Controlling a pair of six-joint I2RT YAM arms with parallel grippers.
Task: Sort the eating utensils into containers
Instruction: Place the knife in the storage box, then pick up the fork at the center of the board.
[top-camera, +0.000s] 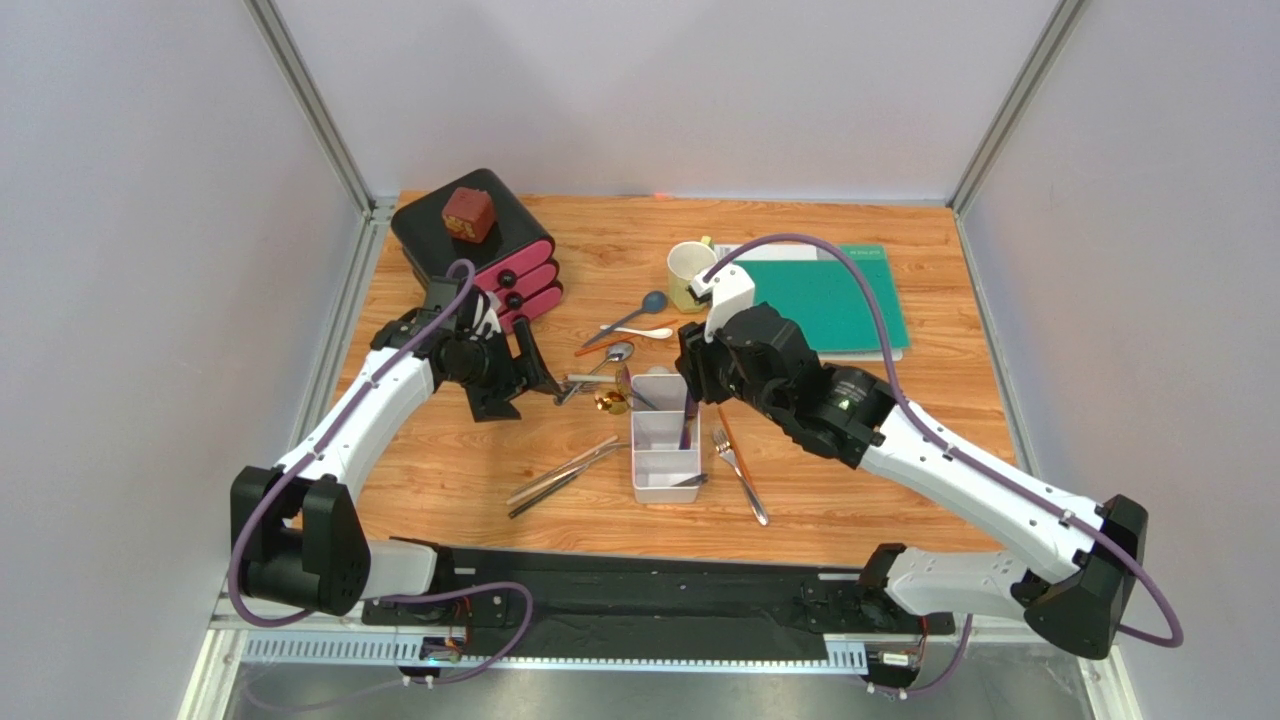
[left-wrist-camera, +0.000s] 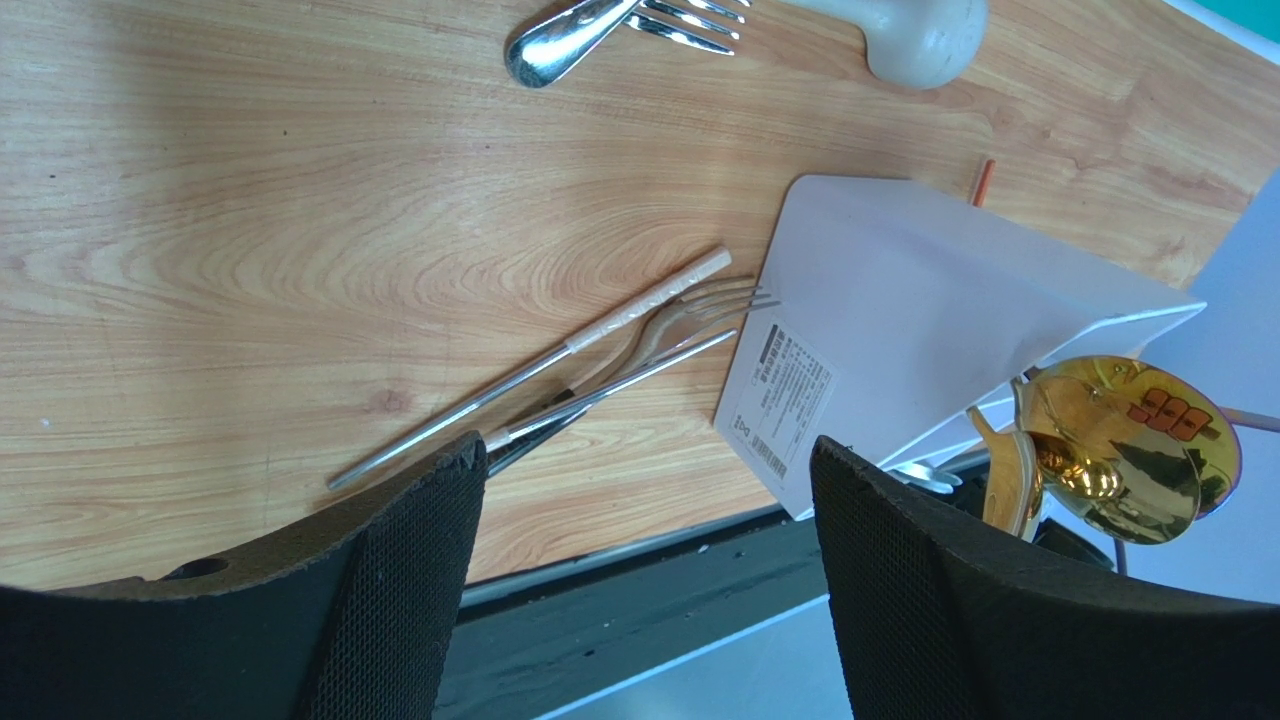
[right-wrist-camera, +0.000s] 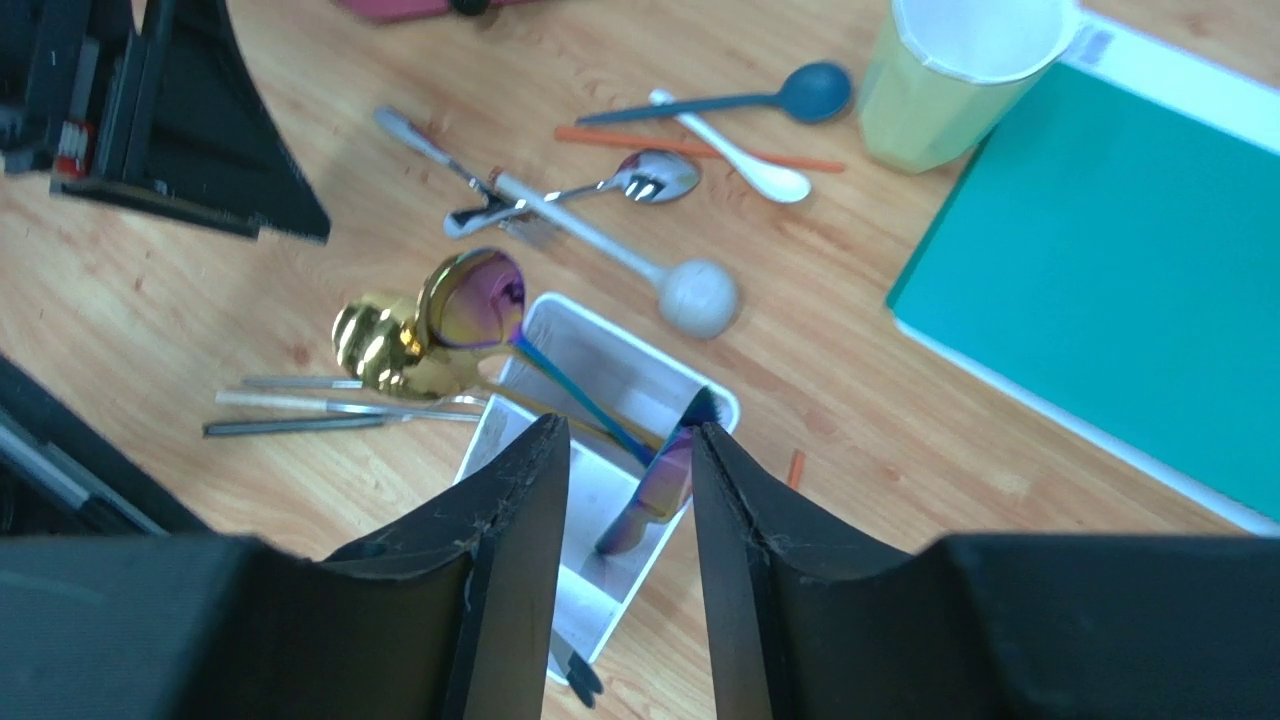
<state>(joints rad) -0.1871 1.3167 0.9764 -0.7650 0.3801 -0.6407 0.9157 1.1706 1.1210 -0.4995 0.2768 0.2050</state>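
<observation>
The white tray (top-camera: 655, 477) lies mid-table, and my right gripper (top-camera: 691, 393) hangs over it. In the right wrist view that gripper (right-wrist-camera: 619, 450) is open. An iridescent knife (right-wrist-camera: 666, 477) stands in the tray (right-wrist-camera: 583, 593) between the fingers, leaning against the right fingertip (right-wrist-camera: 727, 477). A gold spoon (right-wrist-camera: 368, 338) and an iridescent spoon (right-wrist-camera: 475, 297) stick out of the tray's far end. Silver utensils (top-camera: 564, 476) lie left of the tray, and a fork (top-camera: 739, 470) lies to its right. My left gripper (top-camera: 516, 375) is open and empty over the wood, left of the tray (left-wrist-camera: 917, 300).
A blue spoon (right-wrist-camera: 819, 90), a white spoon (right-wrist-camera: 766, 180), an orange chopstick (right-wrist-camera: 601, 137) and a silver fork (right-wrist-camera: 646, 177) lie beyond the tray. A pale cup (top-camera: 691, 270) and green mat (top-camera: 827, 300) sit at back right, a black box with pink drawers (top-camera: 489, 248) at back left.
</observation>
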